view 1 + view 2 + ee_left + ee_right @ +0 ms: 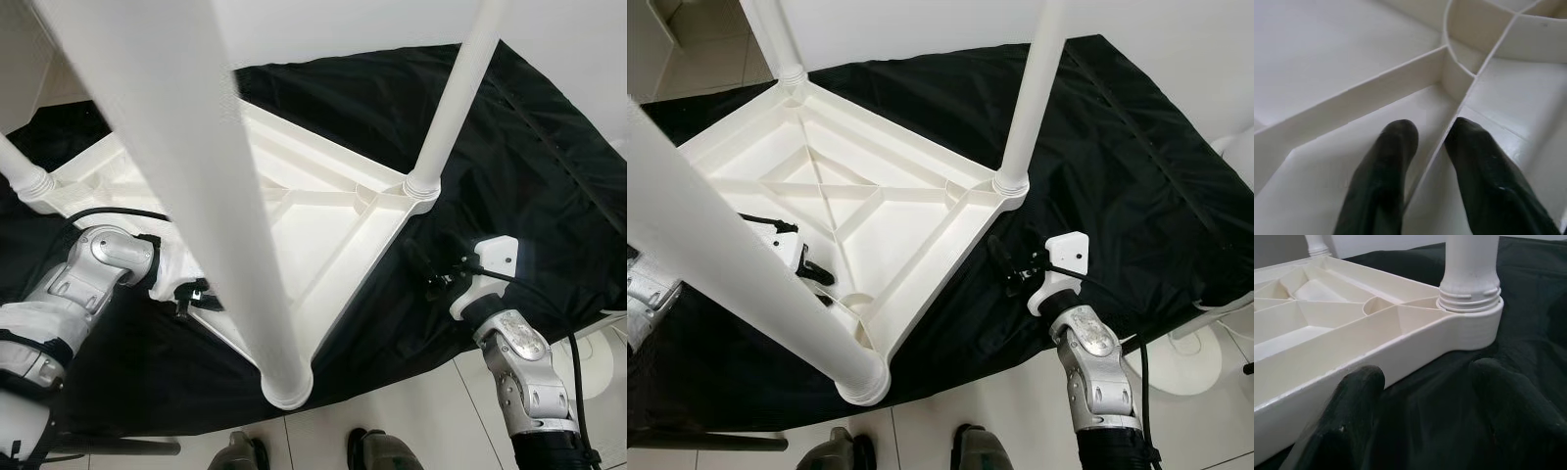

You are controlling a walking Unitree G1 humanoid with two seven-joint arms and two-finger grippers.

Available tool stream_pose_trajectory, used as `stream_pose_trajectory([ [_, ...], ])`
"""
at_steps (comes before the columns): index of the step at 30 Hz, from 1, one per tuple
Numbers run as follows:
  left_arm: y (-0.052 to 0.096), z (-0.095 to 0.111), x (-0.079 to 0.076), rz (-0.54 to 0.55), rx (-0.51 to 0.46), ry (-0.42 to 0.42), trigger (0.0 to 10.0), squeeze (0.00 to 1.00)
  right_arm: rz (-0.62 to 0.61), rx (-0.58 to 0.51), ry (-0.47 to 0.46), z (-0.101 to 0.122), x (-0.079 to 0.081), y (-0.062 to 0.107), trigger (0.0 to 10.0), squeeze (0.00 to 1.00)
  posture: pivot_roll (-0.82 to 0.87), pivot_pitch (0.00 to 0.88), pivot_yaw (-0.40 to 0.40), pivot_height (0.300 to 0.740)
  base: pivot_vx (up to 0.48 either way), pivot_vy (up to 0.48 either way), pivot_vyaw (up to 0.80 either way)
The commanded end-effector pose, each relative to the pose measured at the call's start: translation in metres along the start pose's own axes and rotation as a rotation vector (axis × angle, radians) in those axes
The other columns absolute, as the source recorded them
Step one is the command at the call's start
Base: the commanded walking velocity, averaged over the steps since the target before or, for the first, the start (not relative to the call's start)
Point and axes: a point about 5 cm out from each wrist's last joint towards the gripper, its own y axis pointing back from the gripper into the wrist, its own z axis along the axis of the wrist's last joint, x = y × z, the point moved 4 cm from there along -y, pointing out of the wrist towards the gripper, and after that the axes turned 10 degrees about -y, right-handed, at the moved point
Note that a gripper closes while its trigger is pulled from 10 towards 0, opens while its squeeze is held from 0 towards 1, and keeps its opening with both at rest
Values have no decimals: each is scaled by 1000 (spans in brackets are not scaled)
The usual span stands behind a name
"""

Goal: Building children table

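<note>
The white children's table (852, 211) lies upside down on a black cloth (1136, 166) that covers a low surface, its ribbed underside up and its legs standing upward. The left gripper (1431, 142) reaches into the tabletop's underside near the left edge of the cloth; its fingers (1383, 166) are slightly spread, one on each side of a thin white rib (1435, 152), tips close to the plastic, though whether they pinch it cannot be told. A thick leg (754, 294) rises from the near corner socket, close to the camera. Another leg (1031, 93) stands screwed into the right corner socket (1471, 316). The right gripper (1425, 382) sits low over the cloth at the tabletop's right edge, just short of that socket, its fingers (1347, 411) spread wide, one beside the rim, gripping nothing. Pale floor tiles (1019, 411) lie along the cloth's near edge
</note>
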Motion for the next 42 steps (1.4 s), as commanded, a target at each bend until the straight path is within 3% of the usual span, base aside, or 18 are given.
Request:
stream_pose_trajectory([
  [1, -6, -11, -11, -20, 0, 76, 0, 0, 0, 8, -7, -2, 3, 2, 10000, 0, -83, 166, 89, 740, 0, 0, 0],
  [17, -27, 12, 28, 247, -122, 71, 0, 0, -40, -19, -6, 2, -1, -5, 10000, 0, -83, 148, 79, 740, 0, 0, 0],
  [21, -38, 18, 53, 410, -123, 89, 0, 0, -98, -44, -8, 5, -9, -8, 10000, 0, -84, 143, 79, 740, 0, 0, 0],
  [24, -40, 18, 58, 440, -118, 87, 0, 0, -124, -54, -9, 7, -13, -9, 10000, 0, -85, 142, 79, 740, 0, 0, 0],
  [28, -41, 22, 80, 555, -101, 102, 0, 0, -201, -81, -3, 12, -26, -8, 10000, 0, -89, 141, 82, 740, 0, 0, 0],
  [30, -41, 22, 81, 557, -100, 101, 0, 0, -206, -84, -5, 12, -27, -7, 10000, 0, -89, 141, 82, 740, 0, 0, 0],
  [31, -40, 23, 83, 571, -95, 95, 588, 0, -209, -84, -6, 12, -28, -7, 10000, 0, -91, 142, 82, 740, 0, 0, 0],
  [32, -40, 23, 87, 596, -84, 94, 9137, 0, -213, -85, -8, 12, -29, -6, 10000, 0, -92, 143, 83, 740, 0, 0, 0],
  [34, -40, 23, 87, 596, -84, 94, 9137, 0, -213, -85, -8, 12, -29, -6, 10000, 0, -92, 143, 83, 740, 0, 0, 0],
  [35, -39, 23, 90, 615, -76, 93, 10000, 0, -216, -85, -13, 12, -30, -5, 10000, 0, -95, 146, 88, 740, 0, 0, 0],
  [37, -39, 24, 91, 613, -87, 109, 10000, 0, -220, -85, -20, 12, -30, -3, 10000, 0, -97, 148, 90, 740, 0, 0, 0],
  [38, -39, 26, 91, 608, -126, 137, 10000, 1000, -225, -86, -24, 12, -32, -1, 10000, 0, -98, 149, 91, 740, 0, 0, 0],
  [42, -29, 40, 87, 572, -237, 142, 10000, 1000, -235, -98, -35, 15, -35, 7, 10000, 0, -98, 154, 92, 740, 0, 0, 0],
])
